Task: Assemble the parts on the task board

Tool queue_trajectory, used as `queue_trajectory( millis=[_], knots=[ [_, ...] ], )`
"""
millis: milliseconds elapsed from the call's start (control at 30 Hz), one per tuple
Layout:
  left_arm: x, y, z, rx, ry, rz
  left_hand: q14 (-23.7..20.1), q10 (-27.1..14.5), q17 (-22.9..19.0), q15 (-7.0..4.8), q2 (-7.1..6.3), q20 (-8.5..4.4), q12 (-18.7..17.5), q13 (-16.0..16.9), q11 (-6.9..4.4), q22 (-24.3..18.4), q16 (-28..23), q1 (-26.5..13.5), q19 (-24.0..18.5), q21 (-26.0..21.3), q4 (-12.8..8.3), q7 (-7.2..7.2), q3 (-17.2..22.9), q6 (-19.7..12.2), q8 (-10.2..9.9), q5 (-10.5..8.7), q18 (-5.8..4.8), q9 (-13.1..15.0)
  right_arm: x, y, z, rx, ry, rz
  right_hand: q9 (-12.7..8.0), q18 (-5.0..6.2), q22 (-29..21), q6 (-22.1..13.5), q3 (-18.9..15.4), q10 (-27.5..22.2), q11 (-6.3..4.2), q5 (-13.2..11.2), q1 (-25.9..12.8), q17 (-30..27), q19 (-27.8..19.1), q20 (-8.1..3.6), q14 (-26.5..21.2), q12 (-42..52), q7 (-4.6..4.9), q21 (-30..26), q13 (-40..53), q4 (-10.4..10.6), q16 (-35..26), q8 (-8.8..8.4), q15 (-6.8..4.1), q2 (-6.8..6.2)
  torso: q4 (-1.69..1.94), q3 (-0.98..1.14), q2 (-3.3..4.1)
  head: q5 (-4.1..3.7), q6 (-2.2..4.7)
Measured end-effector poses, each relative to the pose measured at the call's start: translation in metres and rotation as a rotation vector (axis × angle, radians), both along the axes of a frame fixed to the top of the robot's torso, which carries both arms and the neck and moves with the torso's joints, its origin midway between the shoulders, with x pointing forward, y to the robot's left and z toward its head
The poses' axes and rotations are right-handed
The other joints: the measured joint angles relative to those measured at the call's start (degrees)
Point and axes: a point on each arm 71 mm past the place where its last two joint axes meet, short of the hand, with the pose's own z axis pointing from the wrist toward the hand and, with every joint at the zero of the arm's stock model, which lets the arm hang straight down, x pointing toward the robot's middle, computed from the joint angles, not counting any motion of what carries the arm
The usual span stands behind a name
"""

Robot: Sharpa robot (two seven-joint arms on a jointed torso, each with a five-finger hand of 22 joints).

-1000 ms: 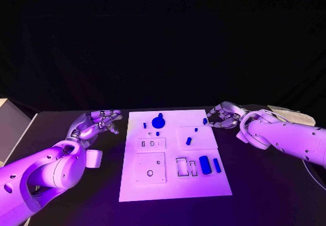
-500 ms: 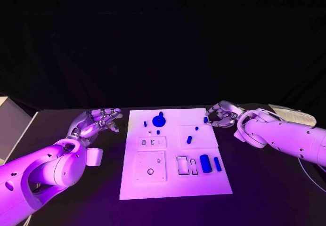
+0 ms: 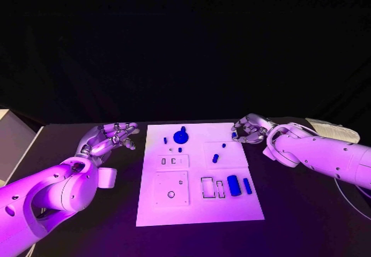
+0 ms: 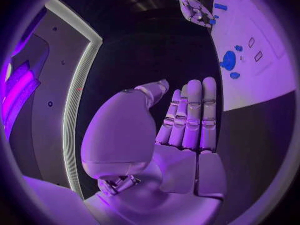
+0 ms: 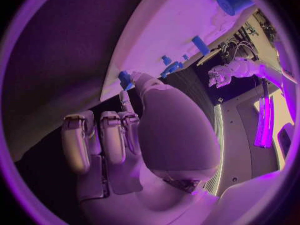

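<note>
The right hand (image 3: 249, 129) sits at the task board's (image 3: 198, 211) upper right corner, right of centre in the head view, its fingers curled inward over a small blue part (image 3: 234, 135) at the board's edge; whether the fingertips actually pinch that part I cannot tell. The left hand (image 3: 110, 137) hangs left of the board's top left corner, over the black table (image 3: 309, 214), fingers stretched out side by side and holding nothing, as its own wrist view (image 4: 187, 120) shows plainly. The white board lies in the middle of the frame. On its upper part stands a round blue part (image 3: 181, 137), with a thin blue peg (image 3: 164, 141) to its left. A short blue piece (image 3: 215, 158) lies right of centre, and lower right two longer blue blocks (image 3: 234, 186) lie beside some rectangular slots (image 3: 207, 188).
</note>
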Motion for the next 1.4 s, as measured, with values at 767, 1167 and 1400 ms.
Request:
queue_trajectory(
  millis=[767,1167,1400],
  knots=[
    [-0.0003,0.0007,0.0002,0.001,0.000,0.001,0.0,0.0,0.0,0.00,0.00,0.20,0.0,0.0,0.00,0.0,0.0,0.0,-0.2,0.2,0.0,0.21,0.0,-0.2,0.0,0.00,0.00,0.0,0.0011,0.0011,-0.0009,-0.013,0.004,-0.003,0.4,0.00,0.0,2.1,1.7,0.0,0.00,0.0,0.6,0.0,0.0,0.00,0.0,0.0,-0.70,0.0,0.0,-0.7,0.0,1.33,0.00,0.60,-0.08,0.10,0.04,-0.06,-0.27],
    [-0.0004,0.0008,0.0003,0.001,0.000,0.001,0.0,0.0,0.0,0.00,0.00,0.20,0.0,0.0,0.00,0.0,0.0,0.0,-0.2,0.2,0.0,0.21,0.0,-0.2,0.0,0.00,0.00,0.0,0.0014,0.0016,-0.0007,-0.017,-0.005,-0.008,1.2,-0.01,0.0,5.1,3.3,0.0,-1.33,-0.9,-0.3,0.0,0.1,-0.75,-0.1,0.0,-2.00,0.0,0.0,-0.7,0.0,3.80,-0.78,1.53,-0.09,0.08,0.07,-0.04,-0.29],
    [-0.0006,0.0014,0.0004,0.002,0.000,0.002,0.0,0.0,0.0,0.00,0.00,0.20,0.0,0.0,0.00,0.0,0.0,0.0,-0.2,0.2,0.0,0.21,0.0,-0.2,0.0,0.00,0.00,0.0,0.0015,0.0016,0.0012,-0.015,-0.033,-0.018,1.7,0.00,0.0,6.4,4.0,0.0,-2.94,-2.9,-0.8,0.0,0.1,-2.00,-0.1,0.0,-2.72,0.0,0.0,-1.5,0.0,6.48,-2.22,2.40,-0.09,0.06,0.06,0.01,-0.32]
  ],
)
